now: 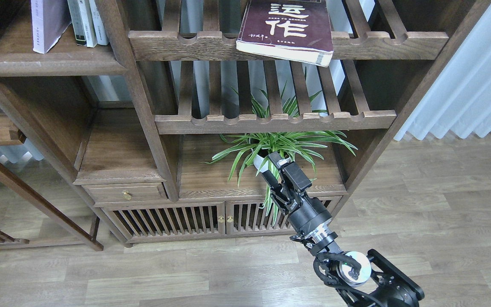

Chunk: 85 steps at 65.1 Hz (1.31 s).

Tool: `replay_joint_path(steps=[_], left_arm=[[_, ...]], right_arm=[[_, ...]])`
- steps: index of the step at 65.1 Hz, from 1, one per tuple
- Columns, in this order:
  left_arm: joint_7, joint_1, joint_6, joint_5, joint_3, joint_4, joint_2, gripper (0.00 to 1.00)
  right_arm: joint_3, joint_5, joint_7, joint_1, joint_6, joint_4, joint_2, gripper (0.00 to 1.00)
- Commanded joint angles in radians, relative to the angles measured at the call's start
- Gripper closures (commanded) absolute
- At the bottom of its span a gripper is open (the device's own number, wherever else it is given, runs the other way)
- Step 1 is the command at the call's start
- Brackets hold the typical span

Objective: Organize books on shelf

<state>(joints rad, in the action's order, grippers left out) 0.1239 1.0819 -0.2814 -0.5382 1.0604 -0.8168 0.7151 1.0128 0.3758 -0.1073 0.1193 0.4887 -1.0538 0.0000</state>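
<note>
One black arm comes in from the lower right corner and reaches up and leftward, its pincer (pixel 278 169) raised in front of the lower cabinet bay, fingers spread with a clear gap between them and nothing in it. By its side of entry this is the right arm; the left arm is out of view. The thick maroon book (pixel 287 26), with big cream Chinese characters on its cover, lies flat and slightly askew on the upper slatted rack (pixel 177 42), its near corner jutting past the scalloped front rail and its cream page edges facing the viewer. It sits high above the pincer, well apart from it. At upper left, the solid dark-brown shelf (pixel 49 64) carries a white-and-lavender paperback (pixel 48 23) leaning to one side, and just beside it a few slim white-spined volumes (pixel 88 21) standing nearly upright. A second slatted rack (pixel 271 121) crosses between the maroon book and the pincer. Below it stands a spider plant (pixel 279 147) in a white pot, its long leaves spreading right behind the fingers and partly overlapping them. Lower down are a small drawer with a brass knob (pixel 126 195) and slatted cabinet doors (pixel 186 219), on a wood-plank floor (pixel 420 204); pale curtains (pixel 471 81) hang at right.
</note>
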Motion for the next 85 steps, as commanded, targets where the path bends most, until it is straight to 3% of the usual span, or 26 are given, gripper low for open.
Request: replay_joint_path(steps=[1, 12, 42, 60, 78, 85], left_arm=[[0.016, 0.033, -0.001, 0.000, -0.033, 0.045, -0.006, 1.00], [0.039, 0.050, 0.001, 0.000, -0.074, 0.085, -0.042, 0.99], [0.039, 0.050, 0.005, -0.005, -0.131, 0.108, -0.075, 0.99], [0.060, 0.039, 0.031, -0.006, -0.155, 0.122, -0.118, 0.98], [0.155, 0.050, 0.028, -0.009, -0.269, 0.153, -0.117, 0.95], [0.166, 0.049, 0.024, -0.042, -0.284, 0.153, -0.109, 0.85]], right_arm=[[0.000, 0.000, 0.000, 0.002, 0.000, 0.000, 0.000, 0.13], [0.001, 0.000, 0.000, 0.000, 0.000, 0.000, 0.000, 0.12], [0.001, 0.000, 0.000, -0.004, 0.000, 0.000, 0.000, 0.11], [-0.002, 0.000, 0.000, -0.003, 0.000, -0.002, 0.000, 0.11], [0.001, 0.000, 0.000, -0.003, 0.000, -0.002, 0.000, 0.11], [0.000, 0.000, 0.000, -0.003, 0.000, -0.002, 0.000, 0.11]])
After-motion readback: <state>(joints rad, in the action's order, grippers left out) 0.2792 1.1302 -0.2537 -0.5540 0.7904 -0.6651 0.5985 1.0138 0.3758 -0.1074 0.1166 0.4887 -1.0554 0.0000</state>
